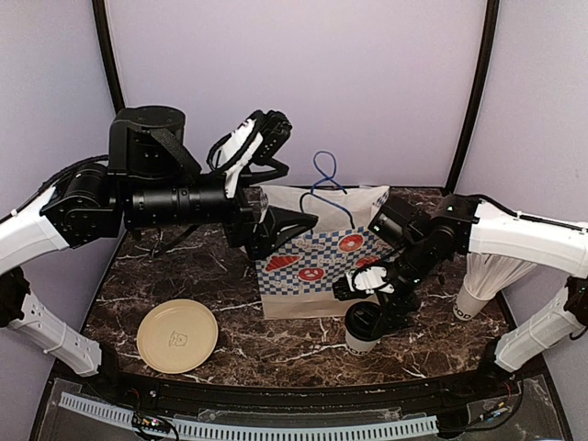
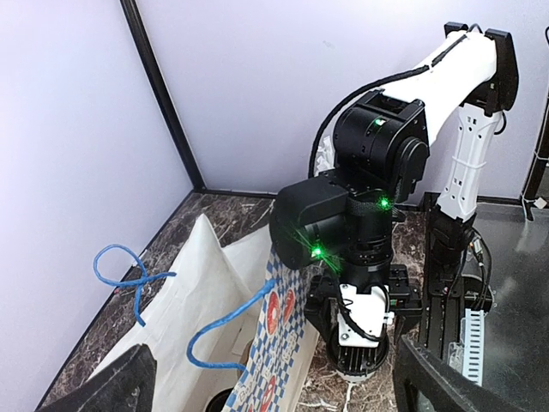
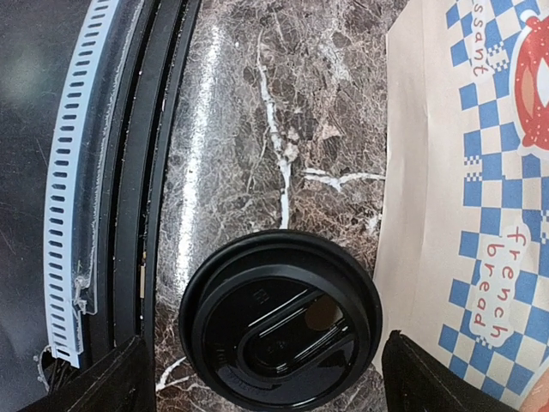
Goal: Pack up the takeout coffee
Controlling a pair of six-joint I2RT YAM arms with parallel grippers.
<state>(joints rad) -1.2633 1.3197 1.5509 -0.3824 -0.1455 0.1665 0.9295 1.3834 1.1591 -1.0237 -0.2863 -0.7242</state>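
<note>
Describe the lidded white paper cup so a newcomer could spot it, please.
Find the blue-checked paper bag mid-table. At its near right corner stands a white paper cup. Only it wears a black plastic lid; the cup farther right holds sticks.

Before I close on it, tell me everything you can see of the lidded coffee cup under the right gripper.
The lidded coffee cup is a small white paper cup capped with a glossy black plastic lid that has a raised rim and an oval sip recess. It stands upright on the marble tabletop near the front edge, close beside the checked paper bag; contact there is unclear. The open right gripper hangs above it, fingers either side of the lid.
</note>
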